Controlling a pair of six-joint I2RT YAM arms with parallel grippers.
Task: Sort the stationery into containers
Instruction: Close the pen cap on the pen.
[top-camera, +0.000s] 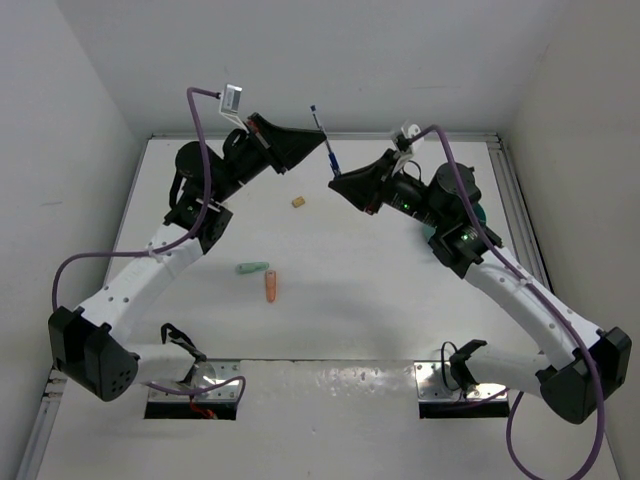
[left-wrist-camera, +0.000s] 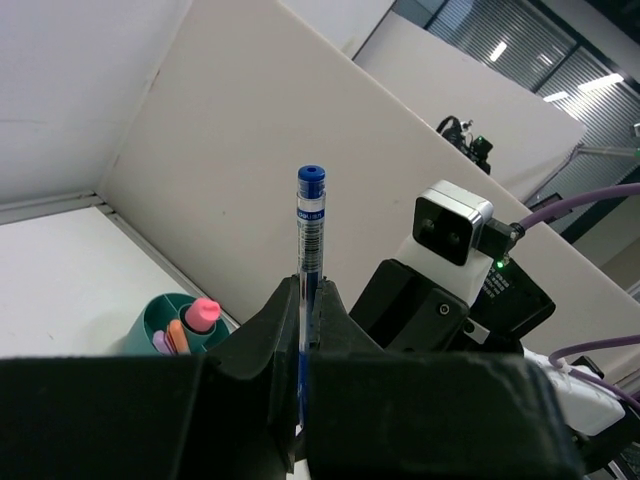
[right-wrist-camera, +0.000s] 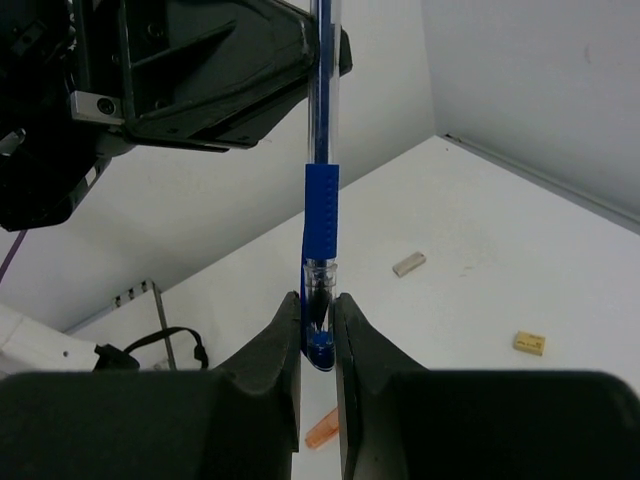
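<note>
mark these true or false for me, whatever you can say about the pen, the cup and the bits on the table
1. Both the left gripper and the right gripper grip the blue pen. True.
2. The teal cup is empty. False: a pink-tipped marker and other items stand in it.
3. A mint-green stub and an orange stub lie on the table. True.
4. The blue pen lies flat on the table. False: it is held in the air between the grippers.

Top cam overhead; wrist cams share pen (left-wrist-camera: 311, 230)
</note>
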